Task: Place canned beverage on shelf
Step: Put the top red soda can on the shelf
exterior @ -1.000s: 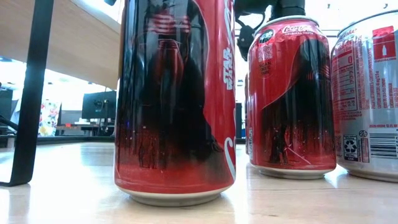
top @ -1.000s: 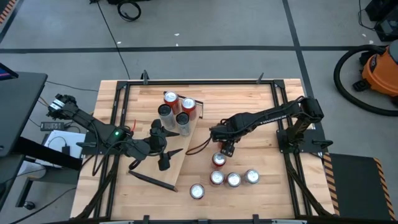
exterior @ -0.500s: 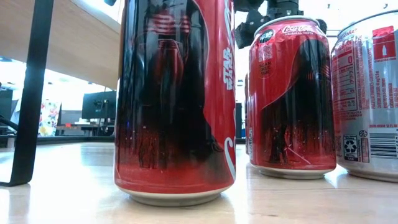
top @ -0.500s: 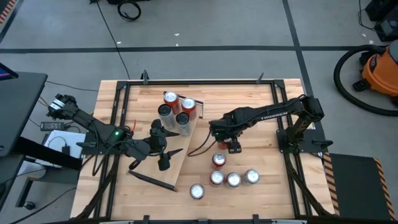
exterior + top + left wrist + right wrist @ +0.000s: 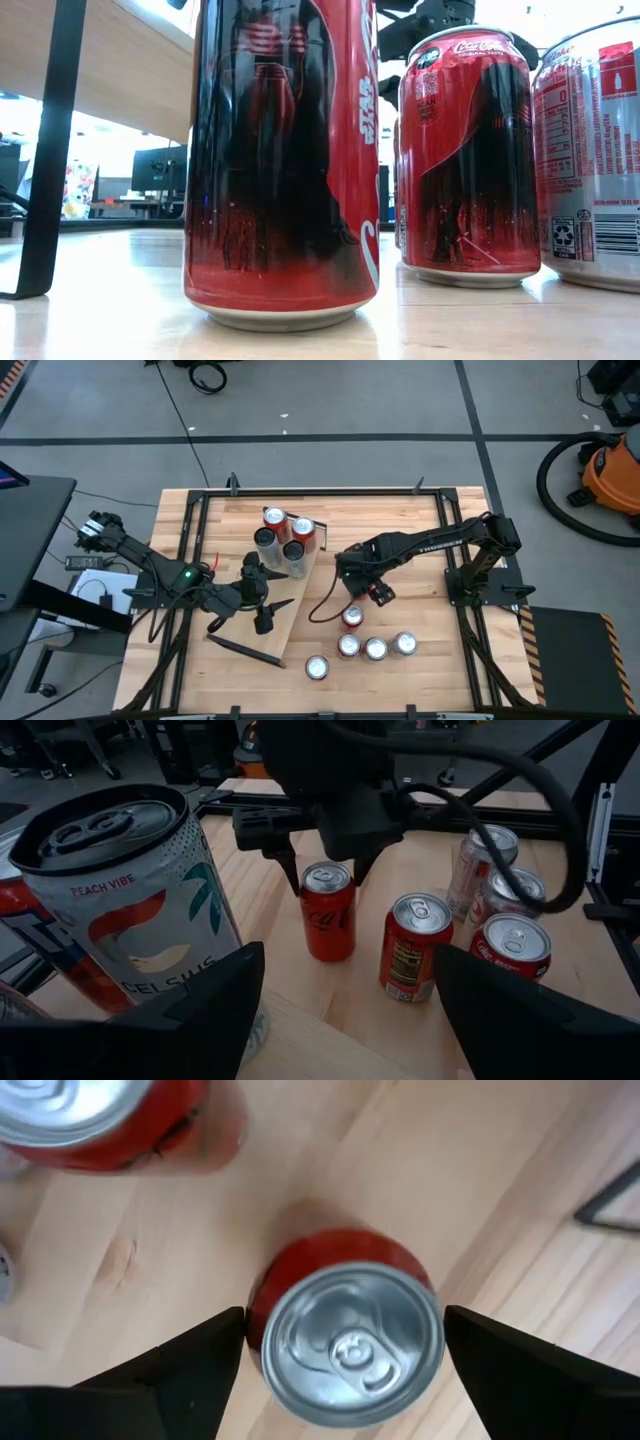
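Cans sit in two groups in the high view: four stand on the shelf, a pale plank lying aslant on the table, with the nearest shelf can at its far end, and six more stand on the tabletop, the red can closest to the right gripper, which hangs just above it with fingers apart. The left gripper rests over the plank, fingers spread and empty.

Low view: red cans fill the frame (dark arm parts show above them).

Left wrist view: the right gripper hovers over the small red can beside four others.

Right wrist view: its open fingers flank that can's silver top.
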`<action>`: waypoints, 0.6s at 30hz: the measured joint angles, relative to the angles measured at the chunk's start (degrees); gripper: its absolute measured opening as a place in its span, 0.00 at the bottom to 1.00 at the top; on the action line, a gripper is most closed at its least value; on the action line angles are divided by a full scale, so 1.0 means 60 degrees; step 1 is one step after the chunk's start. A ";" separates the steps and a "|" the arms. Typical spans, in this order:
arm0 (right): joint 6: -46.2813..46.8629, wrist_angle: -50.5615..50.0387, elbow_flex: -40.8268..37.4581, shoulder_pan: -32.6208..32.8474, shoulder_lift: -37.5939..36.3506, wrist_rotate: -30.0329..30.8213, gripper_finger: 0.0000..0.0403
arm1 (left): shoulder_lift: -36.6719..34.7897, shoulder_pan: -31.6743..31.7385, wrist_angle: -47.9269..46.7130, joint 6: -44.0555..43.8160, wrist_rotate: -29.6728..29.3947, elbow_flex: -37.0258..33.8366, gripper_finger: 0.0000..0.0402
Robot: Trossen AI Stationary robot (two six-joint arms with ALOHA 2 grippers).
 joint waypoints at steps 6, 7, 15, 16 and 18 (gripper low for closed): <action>-0.0907 0.0187 0.0000 0.0004 0.0000 0.0001 0.87 | 0.0000 0.0000 -0.0002 0.0000 0.0000 0.0000 0.75; -0.0879 0.0183 0.0000 0.0004 0.0000 0.0015 0.87 | 0.0000 0.0000 -0.0015 0.0000 0.0000 -0.0003 0.75; 0.1219 0.0169 -0.0004 0.0017 0.0000 0.0036 0.87 | 0.0000 0.0000 -0.0117 -0.0084 0.0000 -0.0002 0.75; 0.1578 0.0169 -0.0004 0.0041 0.0000 0.0035 0.87 | 0.0000 0.0000 -0.0120 -0.0084 0.0000 0.0000 0.75; 0.2297 0.0195 -0.0004 0.0089 0.0000 0.0033 0.86 | 0.0000 0.0000 -0.0120 -0.0084 0.0000 -0.0001 0.75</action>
